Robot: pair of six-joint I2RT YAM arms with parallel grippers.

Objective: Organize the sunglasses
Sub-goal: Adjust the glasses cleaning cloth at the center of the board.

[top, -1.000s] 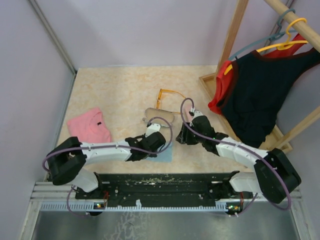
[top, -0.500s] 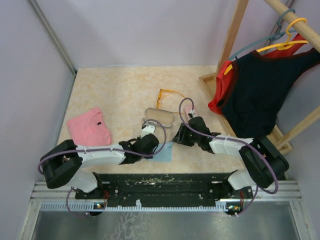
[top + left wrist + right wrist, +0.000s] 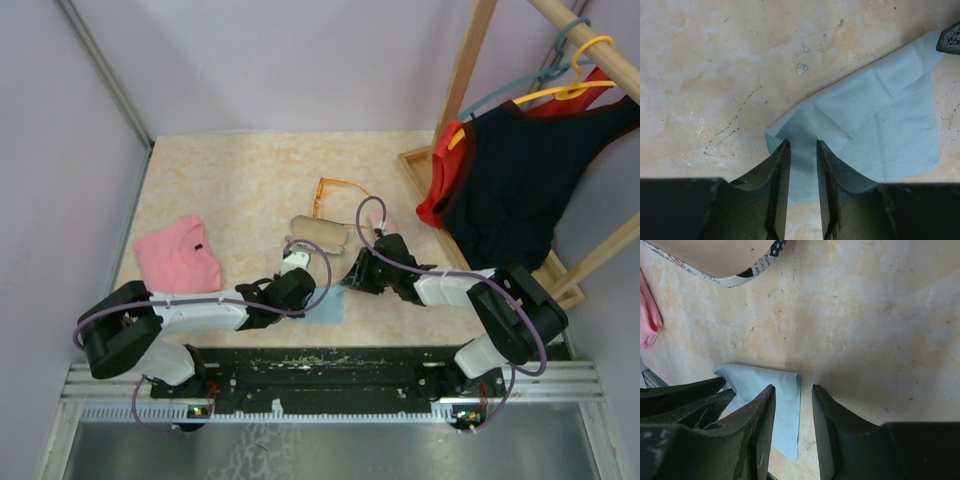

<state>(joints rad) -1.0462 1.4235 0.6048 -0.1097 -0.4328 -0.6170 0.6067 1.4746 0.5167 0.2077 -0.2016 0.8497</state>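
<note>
The orange-framed sunglasses point(image 3: 335, 189) lie open on the table beyond both arms, untouched. A light blue cloth point(image 3: 327, 306) lies flat near the front. My left gripper point(image 3: 300, 297) stands low over the cloth's far left corner. Its jaws point(image 3: 803, 145) are open by a narrow gap, with cloth point(image 3: 875, 120) showing between them. My right gripper point(image 3: 352, 279) comes from the other side. Its open jaws point(image 3: 793, 390) straddle the cloth's folded edge point(image 3: 796, 385). Neither gripper holds anything.
A printed case point(image 3: 318, 232) lies just beyond the grippers and shows at the top of the right wrist view point(image 3: 720, 260). A pink thing point(image 3: 386, 222) sits beside it. A pink garment point(image 3: 178, 252) lies at the left. A wooden rack with hanging clothes point(image 3: 505, 190) stands at the right.
The right gripper has swung left and down to the cloth's edge, its jaws narrowing. The left gripper has drawn slightly to the left, over the cloth's corner.
</note>
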